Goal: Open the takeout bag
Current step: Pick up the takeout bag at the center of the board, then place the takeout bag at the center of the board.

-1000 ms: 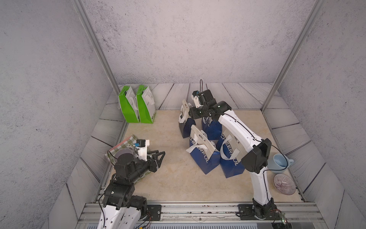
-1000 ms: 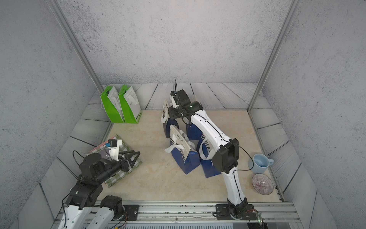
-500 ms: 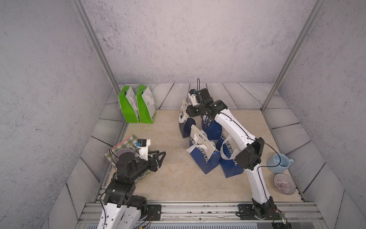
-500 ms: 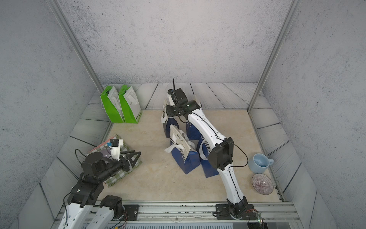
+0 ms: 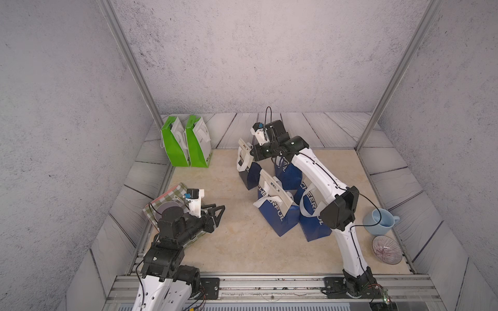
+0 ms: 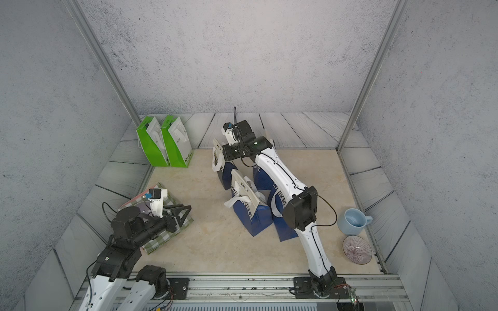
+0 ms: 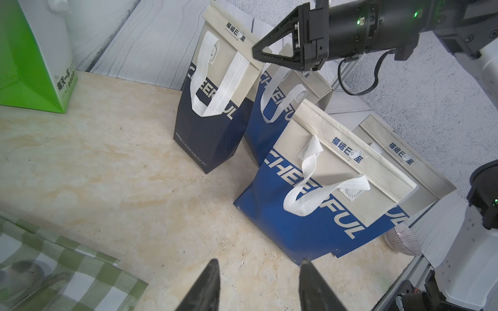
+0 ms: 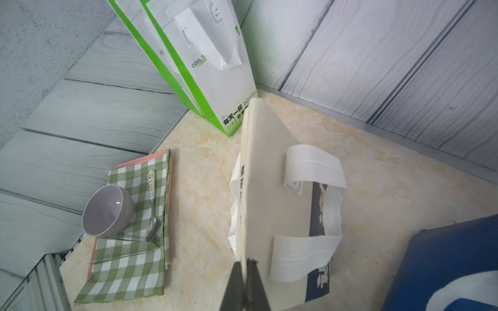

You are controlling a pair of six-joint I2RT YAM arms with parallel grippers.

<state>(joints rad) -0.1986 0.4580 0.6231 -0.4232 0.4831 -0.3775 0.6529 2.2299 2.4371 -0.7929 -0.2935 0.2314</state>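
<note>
**Worktop** (image 5: 237, 242): pale marble-look surface with grey plank panels around it.

**Blue bags** (image 5: 280, 215): three, upright, clustered at the centre.

**Takeout bag** (image 5: 246, 167): navy with a beige upper part and white handles. It stands upright at the far-left corner of the cluster, with its top edge pressed flat.

**Green bags** (image 5: 186, 145): two, side by side in the far-left corner.

**Checked cloth** (image 8: 129, 269): green and white, near left.

**Right claw** (image 8: 246, 265): clenched on the takeout bag's top edge, reaching in from the right. The bag stands directly beneath its tips.

**Left claw** (image 7: 258, 266): released, with nothing between its fingers. It sits over the cloth's edge, well apart from the takeout bag.

**Mug** (image 5: 380, 222): pale blue, near right.

**Patterned bowl** (image 5: 386, 250): just nearer than the mug.

**Grey bowl** (image 8: 107, 212): on the cloth.

**Spoon** (image 8: 152, 210): beside the grey bowl.
</note>
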